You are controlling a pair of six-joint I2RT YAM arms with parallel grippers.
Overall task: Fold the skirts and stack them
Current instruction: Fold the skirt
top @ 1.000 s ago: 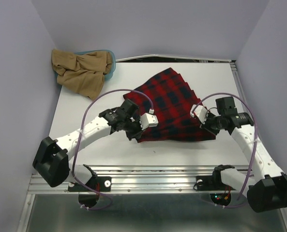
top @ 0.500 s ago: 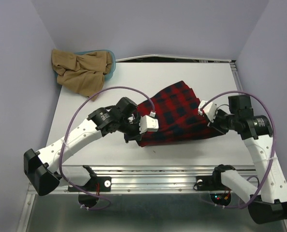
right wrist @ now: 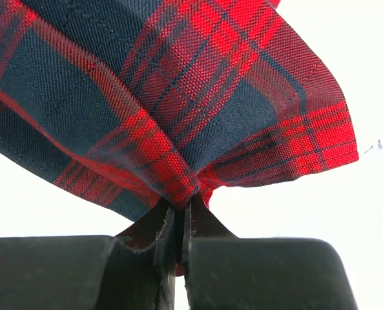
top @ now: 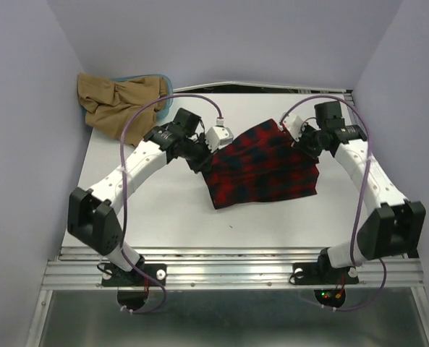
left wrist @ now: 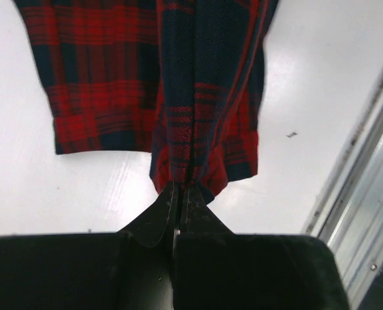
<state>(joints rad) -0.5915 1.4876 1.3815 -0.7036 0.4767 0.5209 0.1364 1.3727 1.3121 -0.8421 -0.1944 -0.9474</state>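
- Your left gripper [left wrist: 177, 191] is clamping the red skirt [top: 263, 170]. The fingers are pressing together on a bunched edge, and the cloth is running away from the tips in the wrist view.
- Your right gripper [right wrist: 176, 208] is doing the same. Its jaws are closing tight on a gathered corner, with fabric fanning out above the tips.
- From the top view, you're holding the red skirt by its far edge, with the left gripper at the far-left corner and the right gripper at the far-right corner. The arms are reaching in from either side.
- The red skirt is hanging from both grippers, a bit right of centre, doubled over itself into a rough rectangle. Its near edge is resting on the surface.
- The pinched far edge is lifted clear of the table.
- The tan skirt [top: 116, 107] is sitting crumpled at the far-left corner. It's draping over a teal tub [top: 168, 87], well apart from both grippers and the red skirt.
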